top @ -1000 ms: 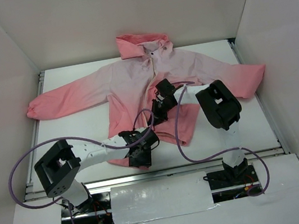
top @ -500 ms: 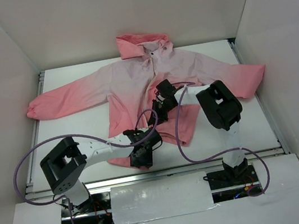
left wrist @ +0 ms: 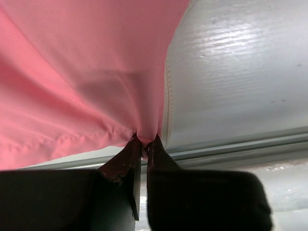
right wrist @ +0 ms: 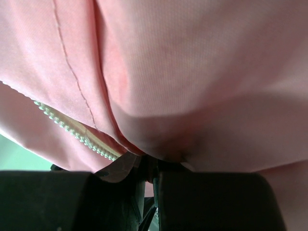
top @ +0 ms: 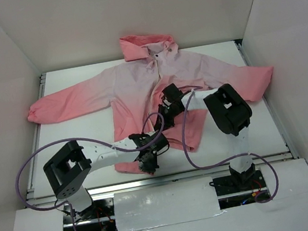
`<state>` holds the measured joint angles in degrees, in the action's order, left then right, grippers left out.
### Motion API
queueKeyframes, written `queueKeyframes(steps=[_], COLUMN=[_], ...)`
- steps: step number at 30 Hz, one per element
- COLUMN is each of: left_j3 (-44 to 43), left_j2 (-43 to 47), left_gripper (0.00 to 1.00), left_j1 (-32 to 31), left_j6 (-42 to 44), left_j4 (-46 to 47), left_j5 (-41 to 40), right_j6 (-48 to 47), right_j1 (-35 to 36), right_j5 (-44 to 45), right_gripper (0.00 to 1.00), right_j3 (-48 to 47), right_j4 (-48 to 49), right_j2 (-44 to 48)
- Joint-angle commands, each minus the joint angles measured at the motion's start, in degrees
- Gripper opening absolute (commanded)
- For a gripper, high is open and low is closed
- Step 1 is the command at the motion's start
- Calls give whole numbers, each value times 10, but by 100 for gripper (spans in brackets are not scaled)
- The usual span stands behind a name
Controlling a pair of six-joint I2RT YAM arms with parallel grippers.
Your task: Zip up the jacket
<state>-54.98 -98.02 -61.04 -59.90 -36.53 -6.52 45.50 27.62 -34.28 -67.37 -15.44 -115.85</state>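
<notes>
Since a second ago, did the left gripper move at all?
Yes, a little. The left gripper, pinching the hem of the jacket, has slid toward the near rail of the table and slightly to the right.

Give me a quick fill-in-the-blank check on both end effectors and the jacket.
The left end effector grips the jacket by its bottom ____. The right end effector is ____ on fabric beside the zipper teeth. The hood lies toward the table's ____ edge.
Missing: hem; shut; far.
</notes>
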Motion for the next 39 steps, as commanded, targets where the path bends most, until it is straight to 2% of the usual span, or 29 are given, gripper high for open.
queueKeyframes(steps=[1,5,8,9,15,18,21,23,26,32,36,39], left_j3=[73,84,110,118,178,207,232,238,222,229,255,259], left_j2=[-65,-18,77,136,319,373,412,429,432,440,442,436], left_gripper=[0,0,0,0,0,0,0,0,0,0,0,0], left_j1=[-8,5,35,44,105,122,130,130,131,131,132,132], left_j6=[0,0,-6,-7,-6,-23,-41,-42,-23,-11,-18,-18], left_j4=[76,106,149,165,310,389,461,498,504,542,600,625], left_j5=[39,49,56,58,74,82,86,87,92,105,120,140], right_j6=[-26,-26,-26,-26,-30,-30,-23,-16,6,91,154,145], right_j1=[8,8,9,10,10,10,16,22,31,35,38,38], right_j5=[71,62,47,41,12,-24,-55,-51,-32,-70,-111,-117], right_gripper=[0,0,0,0,0,0,0,0,0,0,0,0], right_j3=[34,66,112,127,231,287,338,370,396,441,478,488], right_j4=[-42,-21,22,42,154,255,305,335,336,390,478,477], right_j2=[-1,26,66,96,226,281,340,394,464,565,590,593])
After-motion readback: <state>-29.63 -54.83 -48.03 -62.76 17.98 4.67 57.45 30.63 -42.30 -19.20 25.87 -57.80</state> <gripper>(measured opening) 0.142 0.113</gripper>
